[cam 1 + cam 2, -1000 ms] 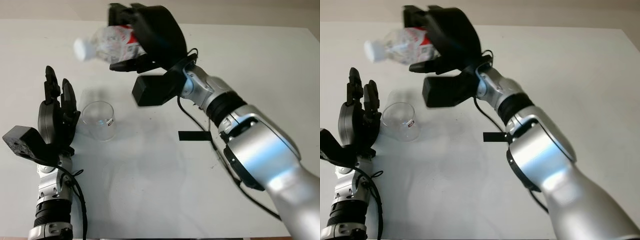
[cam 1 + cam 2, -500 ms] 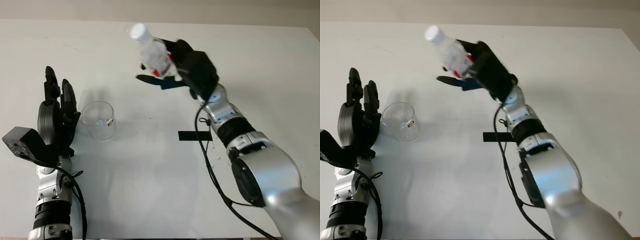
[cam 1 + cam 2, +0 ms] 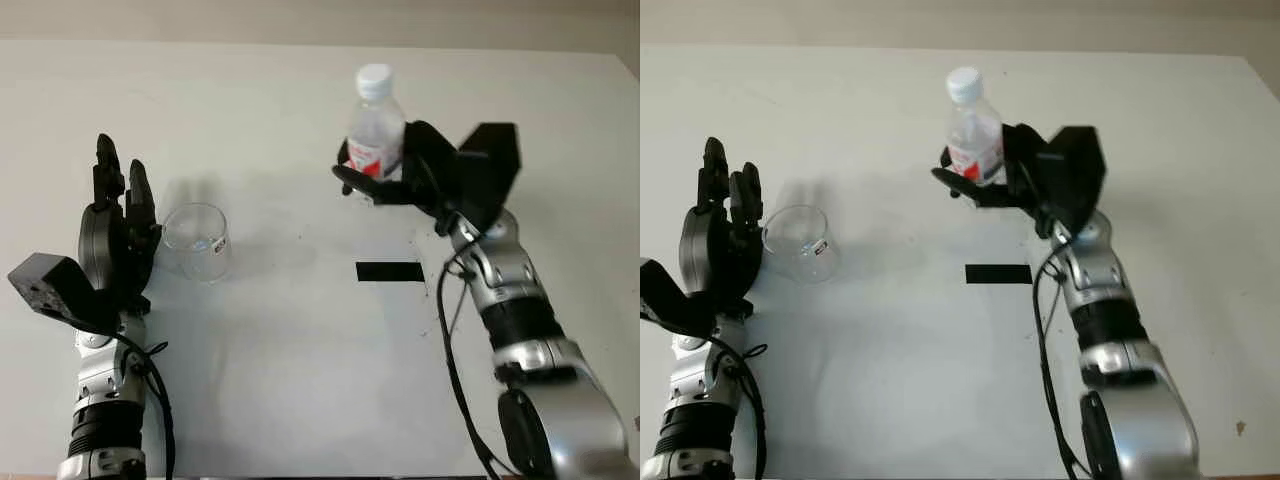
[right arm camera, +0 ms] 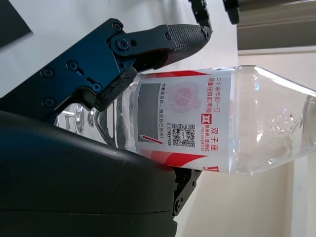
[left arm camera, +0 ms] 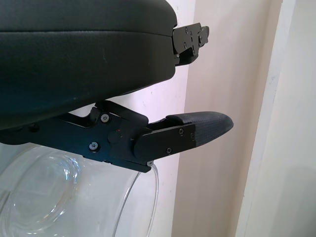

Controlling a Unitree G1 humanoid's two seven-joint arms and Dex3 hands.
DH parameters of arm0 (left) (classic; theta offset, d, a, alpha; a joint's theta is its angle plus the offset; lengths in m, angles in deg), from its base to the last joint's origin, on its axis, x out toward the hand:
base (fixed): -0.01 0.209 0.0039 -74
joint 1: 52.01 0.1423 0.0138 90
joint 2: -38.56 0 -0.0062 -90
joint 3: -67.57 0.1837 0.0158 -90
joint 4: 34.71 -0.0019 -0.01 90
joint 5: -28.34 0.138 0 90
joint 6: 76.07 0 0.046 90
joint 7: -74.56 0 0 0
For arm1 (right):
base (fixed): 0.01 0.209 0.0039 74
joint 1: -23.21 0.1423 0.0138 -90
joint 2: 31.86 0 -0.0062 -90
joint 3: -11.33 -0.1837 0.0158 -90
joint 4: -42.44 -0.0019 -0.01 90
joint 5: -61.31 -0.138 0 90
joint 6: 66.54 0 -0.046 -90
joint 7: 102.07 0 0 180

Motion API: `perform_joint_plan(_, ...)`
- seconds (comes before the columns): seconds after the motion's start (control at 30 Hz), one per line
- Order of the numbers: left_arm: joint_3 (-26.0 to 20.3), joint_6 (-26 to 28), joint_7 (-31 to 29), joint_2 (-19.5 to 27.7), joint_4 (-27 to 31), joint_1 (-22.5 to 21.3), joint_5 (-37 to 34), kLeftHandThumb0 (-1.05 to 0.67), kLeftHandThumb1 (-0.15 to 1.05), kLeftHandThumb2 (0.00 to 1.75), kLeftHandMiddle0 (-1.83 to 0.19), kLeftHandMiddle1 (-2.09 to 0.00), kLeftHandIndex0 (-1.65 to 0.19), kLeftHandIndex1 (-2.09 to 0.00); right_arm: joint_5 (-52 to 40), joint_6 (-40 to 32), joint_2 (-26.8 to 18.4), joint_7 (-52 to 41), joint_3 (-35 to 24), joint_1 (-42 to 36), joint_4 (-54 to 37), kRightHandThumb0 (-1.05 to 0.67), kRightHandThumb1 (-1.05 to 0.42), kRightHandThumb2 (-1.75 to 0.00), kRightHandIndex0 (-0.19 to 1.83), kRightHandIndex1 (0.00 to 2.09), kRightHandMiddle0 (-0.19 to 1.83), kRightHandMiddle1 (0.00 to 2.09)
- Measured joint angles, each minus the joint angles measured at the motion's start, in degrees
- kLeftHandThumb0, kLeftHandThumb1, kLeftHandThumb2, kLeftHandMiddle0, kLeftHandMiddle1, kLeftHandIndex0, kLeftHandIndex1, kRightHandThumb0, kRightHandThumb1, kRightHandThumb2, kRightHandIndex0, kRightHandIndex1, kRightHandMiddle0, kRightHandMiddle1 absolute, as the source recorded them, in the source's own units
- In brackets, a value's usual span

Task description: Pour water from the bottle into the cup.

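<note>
One bottle (image 3: pixel 376 135) is gripped upright by the right hand (image 3: pixel 430 180), well apart from the cup (image 3: pixel 197 241), which stands on the table (image 3: pixel 300 380) just beside the open left hand (image 3: pixel 112 245).

White table (image 3: pixel 300 380), far edge against pale wall. On it: clear cup (image 3: pixel 198 241) upright nr left edge; black tape strip (image 3: pixel 390 271) flat nr centre, well apart from cup.
</note>
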Motion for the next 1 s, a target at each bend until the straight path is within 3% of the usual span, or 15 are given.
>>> perform_joint_plan(0.13, 0.1, 0.0, 0.1, 0.0, 0.1, 0.3, 0.3, -0.61, 1.05, 0.62, 0.07, -0.06, 0.16, -0.05, 0.3, -4.5, 0.2, 2.2, 0.3, -4.8, -7.5, -0.41, -1.05, -0.59, 1.25, 2.09, 1.00, 2.09)
perform_joint_plan(0.4, 0.1, 0.6, 0.2, 0.0, 1.4, 1.1, 0.3, -0.60, 1.05, 0.61, 0.09, -0.05, 0.17, -0.05, 2.8, -5.2, 2.4, 7.5, 2.2, -11.8, -14.2, -0.44, -1.05, -0.60, 1.15, 2.09, 0.85, 2.09)
perform_joint_plan(1.0, -0.3, 2.2, -1.4, 0.6, 1.6, 1.2, -0.5, -0.61, 1.05, 0.59, 0.09, -0.05, 0.19, -0.04, 0.9, -3.8, 6.0, 8.8, 2.0, -17.7, -14.7, -0.46, -1.05, -0.59, 1.18, 2.09, 0.81, 2.09)
